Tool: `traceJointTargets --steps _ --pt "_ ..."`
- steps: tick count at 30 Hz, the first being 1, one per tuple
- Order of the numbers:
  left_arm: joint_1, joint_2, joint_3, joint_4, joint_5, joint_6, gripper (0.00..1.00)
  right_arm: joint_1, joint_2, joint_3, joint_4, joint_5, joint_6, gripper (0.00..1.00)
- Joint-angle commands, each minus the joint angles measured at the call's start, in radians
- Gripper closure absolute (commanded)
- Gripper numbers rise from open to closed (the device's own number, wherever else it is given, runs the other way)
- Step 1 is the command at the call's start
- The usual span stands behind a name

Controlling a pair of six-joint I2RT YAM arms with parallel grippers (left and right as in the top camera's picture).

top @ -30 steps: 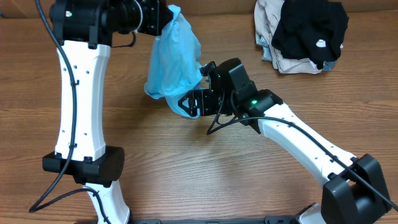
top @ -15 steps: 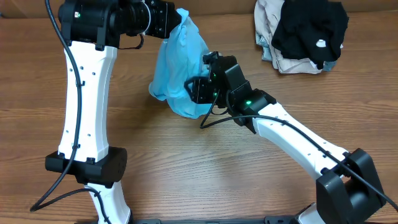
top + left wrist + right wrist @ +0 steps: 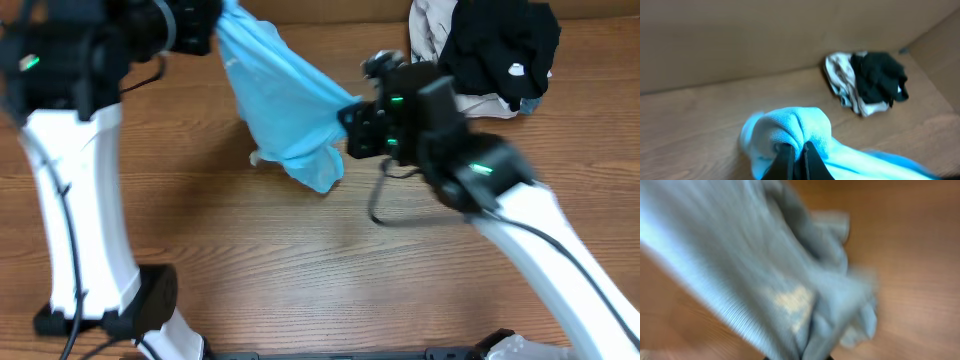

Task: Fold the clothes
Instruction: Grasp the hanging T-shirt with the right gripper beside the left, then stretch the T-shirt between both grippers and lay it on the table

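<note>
We are holding the blue garment taut above the counter. Its long axis is running from our left hand, clamped on one end, diagonally to our right hand, apparently pinching the other, with a loose tail hanging nearer the right.

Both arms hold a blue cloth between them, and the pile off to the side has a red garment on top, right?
Not red: the garment topping the pile is black, as the overhead view shows. The blue cloth part is right.
</note>
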Motion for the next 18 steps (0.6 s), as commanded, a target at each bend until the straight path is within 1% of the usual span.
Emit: traceJointTargets --steps 1,2,4,8,13,18 --pt "0.045 -0.132 0.034 0.019 -0.036 0.028 0.96 -0.005 -0.129 0.172 -0.148 -0.016 -0.031 0.96" --pt "0.053 -0.165 0.034 0.017 -0.054 0.029 0.96 -0.005 -0.163 0.222 -0.222 -0.016 -0.031 0.96" --pt "0.054 -0.193 0.034 0.016 -0.083 0.046 0.96 -0.005 -0.193 0.255 -0.288 -0.015 -0.031 0.96" --pt "0.054 -0.23 0.034 0.001 -0.11 0.073 0.96 -0.005 -0.227 0.262 -0.364 -0.015 -0.031 0.96" --pt "0.054 -0.226 0.034 -0.03 -0.122 0.09 0.96 -0.005 -0.2 0.262 -0.421 -0.019 -0.031 0.96" --pt "0.055 -0.23 0.034 -0.06 -0.224 0.097 0.96 -0.005 -0.172 0.262 -0.446 -0.023 -0.031 0.96"
